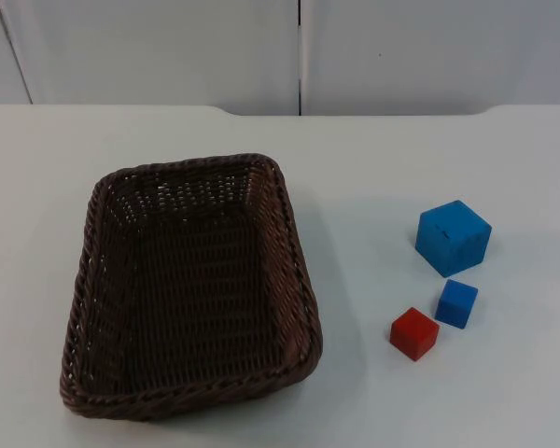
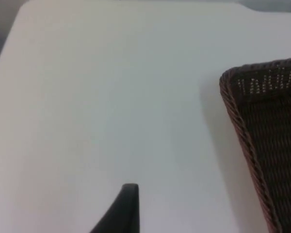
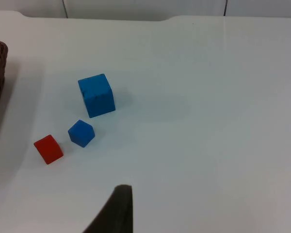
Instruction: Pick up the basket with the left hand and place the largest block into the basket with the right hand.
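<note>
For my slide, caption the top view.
Empty brown wicker basket beside large blue block, small blue block, red block.

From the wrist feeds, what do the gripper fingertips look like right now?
Left gripper's fingertip is a plain black, tapered blade with a squared-off tip, no markings. Right gripper's fingertip looks the same: matte black, narrowing upward, blunt end.

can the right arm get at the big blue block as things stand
Probably yes. The big blue block stands apart from the small blue block and the red block, with bare table around it and nothing on top.
</note>
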`<state>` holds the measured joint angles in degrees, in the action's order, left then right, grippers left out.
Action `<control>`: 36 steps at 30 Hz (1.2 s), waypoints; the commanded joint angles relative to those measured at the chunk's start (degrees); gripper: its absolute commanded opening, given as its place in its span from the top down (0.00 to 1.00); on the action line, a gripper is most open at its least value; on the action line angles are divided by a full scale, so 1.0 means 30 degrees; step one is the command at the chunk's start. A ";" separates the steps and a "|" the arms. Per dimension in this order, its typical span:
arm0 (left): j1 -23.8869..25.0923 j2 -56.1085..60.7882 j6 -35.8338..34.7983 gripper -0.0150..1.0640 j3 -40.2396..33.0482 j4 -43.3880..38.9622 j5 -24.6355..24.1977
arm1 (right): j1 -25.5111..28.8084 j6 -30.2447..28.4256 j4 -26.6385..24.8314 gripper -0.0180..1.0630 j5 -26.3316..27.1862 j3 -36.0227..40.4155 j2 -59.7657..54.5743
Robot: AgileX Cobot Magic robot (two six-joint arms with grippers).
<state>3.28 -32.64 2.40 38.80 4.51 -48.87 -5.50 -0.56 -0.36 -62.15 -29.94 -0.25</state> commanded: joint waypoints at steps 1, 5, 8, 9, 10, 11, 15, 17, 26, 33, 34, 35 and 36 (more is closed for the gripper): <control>0.0043 -0.0879 0.0582 0.01 0.0163 0.0870 0.0746 | 0.0166 -0.0095 -0.0012 0.01 0.0130 0.0134 0.0085; 0.0043 -0.2513 0.1906 0.01 0.0163 0.2960 0.1569 | 0.0166 -0.0095 -0.0012 0.01 0.0130 0.0134 0.0085; 0.0043 -0.4125 0.3984 0.01 0.0163 0.5337 0.1950 | 0.0166 -0.0095 -0.0012 0.01 0.0130 0.0134 0.0085; 0.0043 -0.4740 0.4591 0.01 0.0163 0.6071 0.2042 | 0.0166 -0.0095 -0.0012 0.01 0.0130 0.0134 0.0085; 0.0043 -0.4740 0.4591 0.01 0.0163 0.6071 0.2042 | 0.0166 -0.0095 -0.0012 0.01 0.0130 0.0134 0.0085; 0.0043 -0.5352 0.5178 0.01 0.0163 0.6852 0.2098 | 0.0166 -0.0095 -0.0012 0.01 0.0130 0.0134 0.0085; 0.0043 -0.7692 0.7760 0.01 0.0163 0.9116 0.2098 | 0.0166 -0.0095 -0.0012 0.01 0.0130 0.0134 0.0085; 0.0043 -0.8173 0.7990 0.01 0.0163 0.9298 0.2194 | 0.0166 -0.0095 -0.0012 0.01 0.0130 0.0134 0.0085; 0.0043 -1.1307 0.9107 0.01 0.0304 1.0552 0.2826 | 0.0166 -0.0095 -0.0012 0.01 0.0130 0.0134 0.0085; 0.0043 -1.3287 0.9109 0.01 0.1935 1.0683 0.2551 | 0.0166 -0.0095 -0.0012 0.01 0.0130 0.0134 0.0085; 0.0043 -1.3645 0.9060 0.01 0.2340 1.0557 0.2598 | 0.0166 -0.0095 -0.0012 0.01 0.0130 0.0134 0.0085; 0.0043 -1.4123 0.8736 0.01 0.2732 1.0328 0.2398 | 0.0166 -0.0095 -0.0012 0.01 0.0130 0.0134 0.0085; 0.0043 -1.4882 0.8344 0.01 0.3432 1.0287 0.2036 | 0.0166 -0.0095 -0.0012 0.01 0.0130 0.0134 0.0085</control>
<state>3.28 -74.66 29.08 46.44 35.64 -41.45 -5.50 -0.56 -0.36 -62.15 -29.94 -0.25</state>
